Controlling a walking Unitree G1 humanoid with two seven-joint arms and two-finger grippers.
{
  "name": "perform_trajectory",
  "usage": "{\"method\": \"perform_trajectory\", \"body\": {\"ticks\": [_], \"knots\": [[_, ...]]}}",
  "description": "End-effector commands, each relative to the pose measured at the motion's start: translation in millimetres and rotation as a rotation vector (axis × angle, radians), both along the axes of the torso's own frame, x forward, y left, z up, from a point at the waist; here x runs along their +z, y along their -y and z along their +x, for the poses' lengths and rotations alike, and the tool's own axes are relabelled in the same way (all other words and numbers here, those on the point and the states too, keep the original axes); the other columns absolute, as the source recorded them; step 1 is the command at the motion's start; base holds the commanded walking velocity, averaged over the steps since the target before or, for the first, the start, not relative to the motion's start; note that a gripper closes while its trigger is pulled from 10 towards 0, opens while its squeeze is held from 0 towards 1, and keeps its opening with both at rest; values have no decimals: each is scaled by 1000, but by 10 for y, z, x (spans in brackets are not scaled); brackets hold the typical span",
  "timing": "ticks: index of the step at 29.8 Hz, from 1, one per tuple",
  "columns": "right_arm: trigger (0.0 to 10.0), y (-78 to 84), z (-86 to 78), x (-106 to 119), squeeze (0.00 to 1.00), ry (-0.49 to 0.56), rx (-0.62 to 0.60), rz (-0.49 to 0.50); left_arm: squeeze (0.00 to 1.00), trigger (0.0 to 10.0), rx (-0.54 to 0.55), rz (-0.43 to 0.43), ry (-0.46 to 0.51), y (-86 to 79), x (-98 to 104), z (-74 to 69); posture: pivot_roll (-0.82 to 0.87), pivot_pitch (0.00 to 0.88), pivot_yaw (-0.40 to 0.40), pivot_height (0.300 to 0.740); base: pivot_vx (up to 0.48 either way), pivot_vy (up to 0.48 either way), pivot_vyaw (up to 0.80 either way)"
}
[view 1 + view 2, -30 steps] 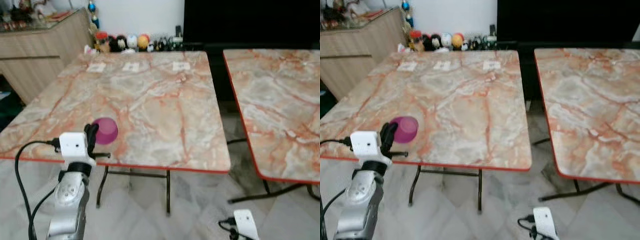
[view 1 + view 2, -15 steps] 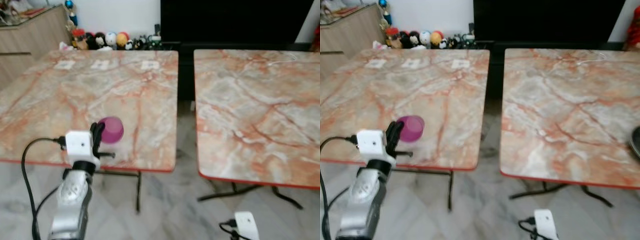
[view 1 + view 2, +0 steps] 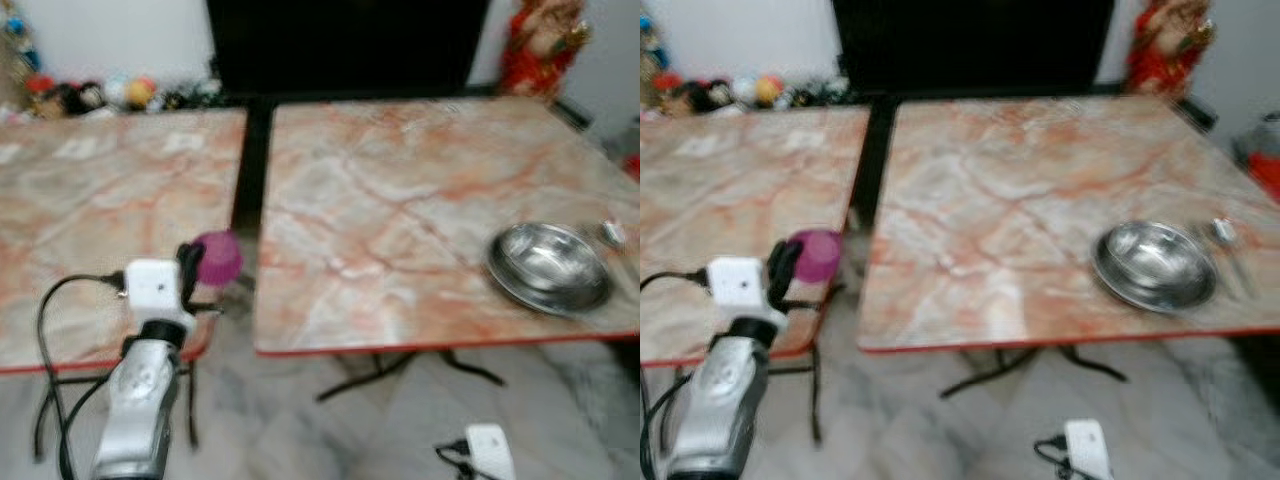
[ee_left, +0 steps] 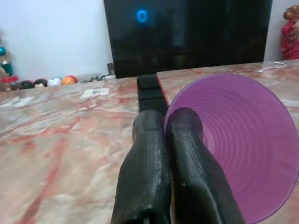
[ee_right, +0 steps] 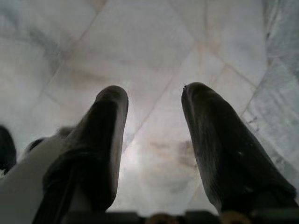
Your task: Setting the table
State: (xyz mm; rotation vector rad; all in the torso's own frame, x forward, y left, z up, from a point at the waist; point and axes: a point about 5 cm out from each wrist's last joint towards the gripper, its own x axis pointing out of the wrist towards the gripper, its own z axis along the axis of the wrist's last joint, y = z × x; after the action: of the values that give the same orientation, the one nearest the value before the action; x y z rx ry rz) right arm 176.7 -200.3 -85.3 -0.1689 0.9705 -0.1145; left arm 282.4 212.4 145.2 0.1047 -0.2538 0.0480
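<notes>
My left gripper (image 3: pixel 190 262) is raised in front of me, shut on the rim of a purple plastic cup (image 3: pixel 217 257). The left wrist view shows the two black fingers (image 4: pixel 161 154) pinching the cup (image 4: pixel 243 149) wall, its mouth facing the camera. The cup hangs over the gap between two marble-patterned tables. On the right table (image 3: pixel 400 210) a steel bowl (image 3: pixel 548 265) sits near the front right edge, with a small shiny utensil (image 3: pixel 610 233) beside it. My right gripper (image 5: pixel 154 116) hangs low, open, over the tiled floor; its wrist (image 3: pixel 488 452) shows at the bottom.
The left table (image 3: pixel 90 210) carries small white cards (image 3: pixel 185 143) at its far side. A dark TV unit (image 3: pixel 340 45) stands behind the tables, toys (image 3: pixel 90 95) line the wall at left, and a red figure (image 3: pixel 540 45) stands at back right. Grey tiled floor (image 3: pixel 340 420) lies below.
The camera has swung to the right: the left table slid out to the left and the right table with its steel bowl came into view. My left gripper still holds the cup.
</notes>
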Motion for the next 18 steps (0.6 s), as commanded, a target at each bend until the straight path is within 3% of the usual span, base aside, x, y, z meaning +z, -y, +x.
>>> {"method": "perform_trajectory", "body": {"ticks": [1,11,16,18], "knots": [[10000,51,30,21,0,5,-5,-10,0,10000,-3,-3,16,23,37,6,-44,0,54,740,0,-431,0],[10000,49,48,30,0,6,37,-25,0,10000,14,3,9,-7,34,-7,-44,0,56,740,0,-431,0],[10000,58,56,36,0,7,47,-47,0,10000,17,1,6,-5,31,-1,-45,0,55,740,0,-431,800],[10000,59,53,34,0,3,39,-37,0,10000,8,-5,3,39,14,-2,-48,0,55,740,0,-429,0]]}}
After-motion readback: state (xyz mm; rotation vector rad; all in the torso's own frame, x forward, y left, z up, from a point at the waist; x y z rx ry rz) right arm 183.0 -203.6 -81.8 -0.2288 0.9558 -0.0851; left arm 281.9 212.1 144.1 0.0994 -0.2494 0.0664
